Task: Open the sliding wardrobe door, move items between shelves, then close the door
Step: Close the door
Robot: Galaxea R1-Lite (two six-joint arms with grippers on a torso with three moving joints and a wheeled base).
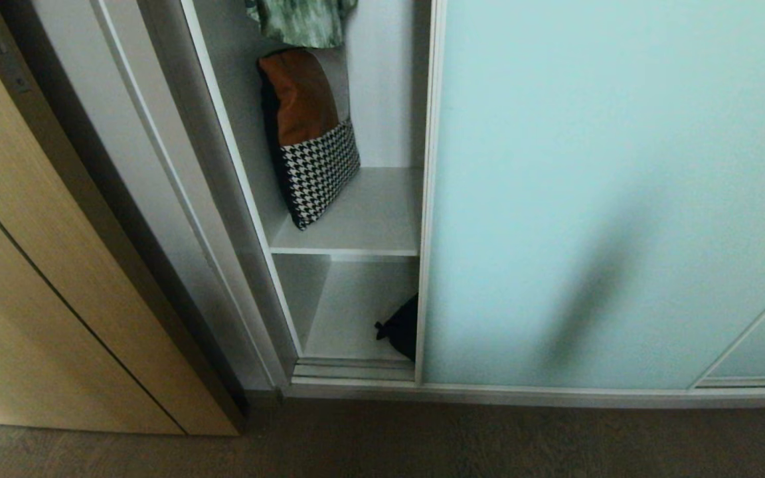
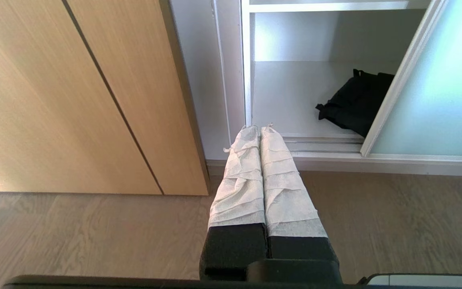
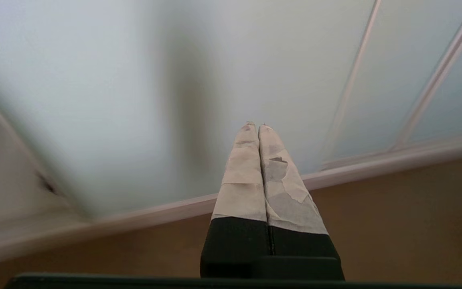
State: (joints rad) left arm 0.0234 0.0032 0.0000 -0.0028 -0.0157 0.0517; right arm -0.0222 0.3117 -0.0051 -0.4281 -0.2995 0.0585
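right claw (image 3: 258, 127) closed, facing sliding wardrobe door (image 3: 134, 100) | labels: unreadable

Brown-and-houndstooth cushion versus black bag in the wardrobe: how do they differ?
The cushion stands upright on the upper shelf; the black bag lies slumped on the bottom shelf. The cushion is two-toned and patterned, the bag plain black. The cushion shows whole; the sliding door partly hides the bag. Both are soft fabric.

Home bedroom; wardrobe (image 1: 236, 166); cushion (image 1: 309, 133); wood floor (image 1: 422, 445)
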